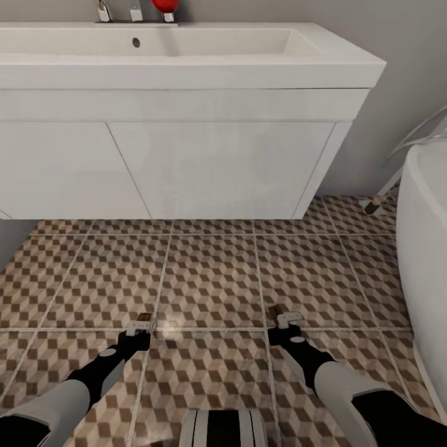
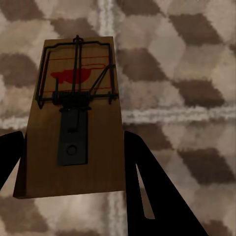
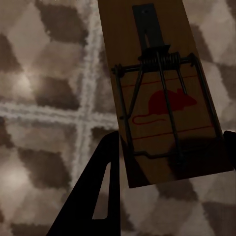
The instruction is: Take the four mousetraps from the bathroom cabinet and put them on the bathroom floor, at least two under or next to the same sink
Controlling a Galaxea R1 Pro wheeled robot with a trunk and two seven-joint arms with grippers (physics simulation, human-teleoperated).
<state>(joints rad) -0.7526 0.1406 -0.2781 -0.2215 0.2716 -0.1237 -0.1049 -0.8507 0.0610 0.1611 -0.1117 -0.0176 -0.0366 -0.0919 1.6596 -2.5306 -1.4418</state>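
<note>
- Step in hand, as I read it: setting two mousetraps down on the bathroom floor (image 1: pixel 211 279) in front of the sink (image 1: pixel 186 56). I'm holding one per arm.
- L gripper (image 1: pixel 139 332): fingers closed on the left mousetrap (image 2: pixel 73 118). In the wrist cam the board sits between the two dark fingers (image 2: pixel 147 182), wire & red mark facing the cam, tiles behind it.
- R gripper (image 1: pixel 287 328): fingers closed on the right mousetrap (image 3: pixel 162 93), pinched at the red-mouse end, spring end pointing away from the wrist.
- In head cam both traps are small tan bits at the gripper tips: left one (image 1: pixel 143 320), right one (image 1: pixel 276 312). Low over the tiles; can't tell if touching yet.
- Arm pose: both forearms reach fwd & down from the bottom of the head view, angled inward, well apart, tips near the same grout line.
- To do it well, my judgement: lower till boards lie flat before letting go, so they don't flip or trip the spring.
- Vanity is a tile row or so ahead, so I'd edge closer first; "next to the sink" needs to hold for two traps.
- Bathtub (image 1: pixel 428 248) is close on the R side, so watch the R elbow.
</note>
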